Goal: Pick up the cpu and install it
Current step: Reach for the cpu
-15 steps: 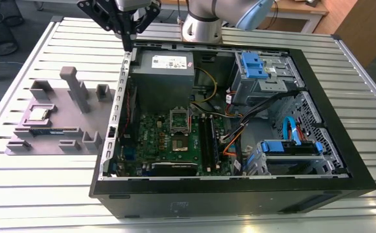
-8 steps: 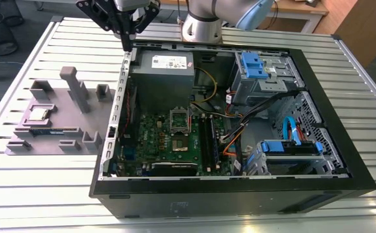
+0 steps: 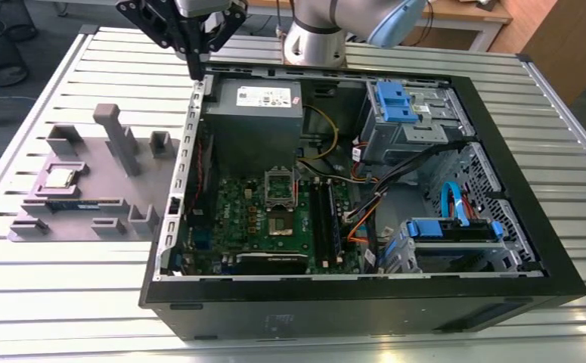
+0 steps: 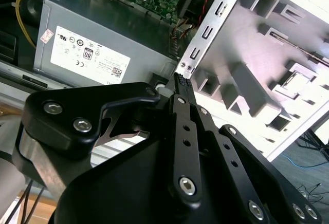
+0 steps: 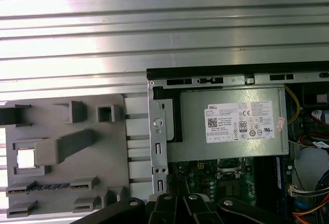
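A slatted metal table (image 3: 51,295) stands on grey floor (image 3: 45,57) near a wooden cabinet (image 3: 565,38).

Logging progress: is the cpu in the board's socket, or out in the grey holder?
Out: the cpu sits in a recess of the grey holder, outside the computer case.

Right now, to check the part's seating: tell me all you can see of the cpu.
The cpu is a small flat square chip with a shiny silvery metal top. It lies flat in a square recess of the grey holder tray, on the exterior view's left, outside the computer case. Nothing grips it; the end effector hangs apart.
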Controlling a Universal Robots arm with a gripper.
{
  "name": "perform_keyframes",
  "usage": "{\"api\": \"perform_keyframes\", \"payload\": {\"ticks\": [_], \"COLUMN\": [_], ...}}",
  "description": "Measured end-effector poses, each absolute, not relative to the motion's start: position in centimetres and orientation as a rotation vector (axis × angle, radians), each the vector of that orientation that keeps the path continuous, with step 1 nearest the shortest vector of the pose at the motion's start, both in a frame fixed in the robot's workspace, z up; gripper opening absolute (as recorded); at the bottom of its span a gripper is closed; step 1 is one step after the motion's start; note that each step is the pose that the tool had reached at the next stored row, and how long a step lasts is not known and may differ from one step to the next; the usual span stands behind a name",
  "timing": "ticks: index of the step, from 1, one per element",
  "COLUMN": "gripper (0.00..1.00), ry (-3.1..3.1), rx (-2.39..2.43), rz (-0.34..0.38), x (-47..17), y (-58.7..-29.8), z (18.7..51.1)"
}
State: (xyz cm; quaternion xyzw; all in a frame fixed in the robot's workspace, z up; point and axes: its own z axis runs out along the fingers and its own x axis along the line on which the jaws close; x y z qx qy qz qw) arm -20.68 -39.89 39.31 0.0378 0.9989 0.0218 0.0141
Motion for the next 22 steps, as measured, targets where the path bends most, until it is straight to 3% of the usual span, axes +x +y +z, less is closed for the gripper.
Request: {"api": "perform_keyframes", "payload": {"ticks": [22], "gripper": [0.11], "ry": [3.110], "rx": [0.118], "rz": [0.068], "x": [-22.9], "y": [-39.9], "z": [39.2]}}
